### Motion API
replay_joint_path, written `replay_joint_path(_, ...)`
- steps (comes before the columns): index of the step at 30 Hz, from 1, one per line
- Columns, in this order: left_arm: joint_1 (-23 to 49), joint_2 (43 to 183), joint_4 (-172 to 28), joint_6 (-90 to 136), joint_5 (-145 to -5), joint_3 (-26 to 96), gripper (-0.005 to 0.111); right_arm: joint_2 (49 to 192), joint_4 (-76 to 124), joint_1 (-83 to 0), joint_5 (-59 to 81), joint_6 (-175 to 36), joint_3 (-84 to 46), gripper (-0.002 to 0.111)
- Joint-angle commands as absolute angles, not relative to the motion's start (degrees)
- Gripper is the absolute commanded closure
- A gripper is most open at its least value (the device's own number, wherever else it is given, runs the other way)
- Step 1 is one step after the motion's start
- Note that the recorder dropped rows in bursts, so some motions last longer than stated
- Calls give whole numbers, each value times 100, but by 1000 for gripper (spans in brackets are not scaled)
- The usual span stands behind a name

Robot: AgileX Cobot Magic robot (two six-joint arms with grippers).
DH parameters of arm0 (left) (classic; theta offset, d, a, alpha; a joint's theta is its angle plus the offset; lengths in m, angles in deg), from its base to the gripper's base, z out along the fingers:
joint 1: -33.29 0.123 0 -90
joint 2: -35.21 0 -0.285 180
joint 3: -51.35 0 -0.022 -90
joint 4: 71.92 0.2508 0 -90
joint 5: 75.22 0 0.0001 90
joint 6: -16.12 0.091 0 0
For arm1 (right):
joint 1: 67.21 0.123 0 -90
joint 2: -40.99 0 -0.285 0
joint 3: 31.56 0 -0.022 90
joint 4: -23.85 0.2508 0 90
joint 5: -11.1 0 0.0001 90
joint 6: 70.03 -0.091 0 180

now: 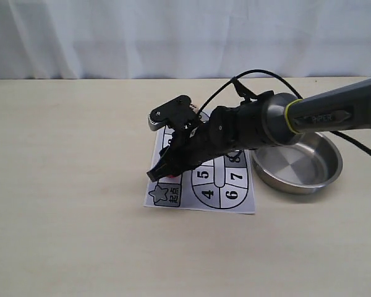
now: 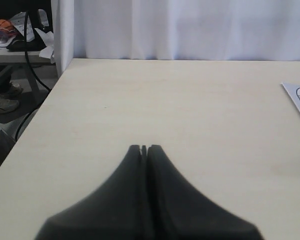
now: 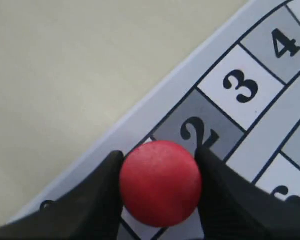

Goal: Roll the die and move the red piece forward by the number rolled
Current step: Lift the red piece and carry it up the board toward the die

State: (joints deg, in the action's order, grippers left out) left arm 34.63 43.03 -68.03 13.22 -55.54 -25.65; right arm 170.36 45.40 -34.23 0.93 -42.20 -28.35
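Observation:
The red piece fills the space between my right gripper's two black fingers, which press on its sides. It sits over the printed board, just before square 2. In the exterior view the right gripper reaches down over the near-left corner of the board, and a sliver of the red piece shows under it. My left gripper is shut with nothing in it, over bare table left of the board. The die is partly in view behind the right gripper, at the board's far edge.
A shallow steel bowl stands just right of the board, under the right arm. A white curtain hangs behind the table's far edge. The left wrist view shows the table's left edge with clutter beyond it.

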Motion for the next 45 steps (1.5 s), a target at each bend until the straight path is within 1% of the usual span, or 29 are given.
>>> replay_joint_path(1, 3465, 4299, -6805, 1286, -5629, -2586, 107, 17002, 4548, -3454, -83, -4268, -2833, 104)
replay_joint_path(8, 3465, 4299, -6805, 1286, -5629, -2586, 107, 16772, 4548, -3469, 145, -4268, -3127, 104)
replay_joint_path(15, 3465, 4299, -6805, 1286, -5629, -2586, 107, 17015, 4548, -3550, 133, -4379, -3590, 104)
replay_joint_path(24, 3465, 4299, -6805, 1286, -5629, -2586, 107, 17578, 4548, -3674, -142, -4548, -3623, 104)
replay_joint_path(30, 3465, 4299, -6805, 1286, -5629, -2586, 107, 17571, 4548, -3674, -104, -4548, -3699, 104)
replay_joint_path(40, 3465, 4299, -6805, 1286, -5629, -2586, 107, 17570, 4548, -3931, -247, -4769, -4512, 104)
replay_joint_path(45, 3465, 4299, -6805, 1286, -5629, -2586, 107, 17694, 4548, -4046, -353, -4979, -4624, 104)
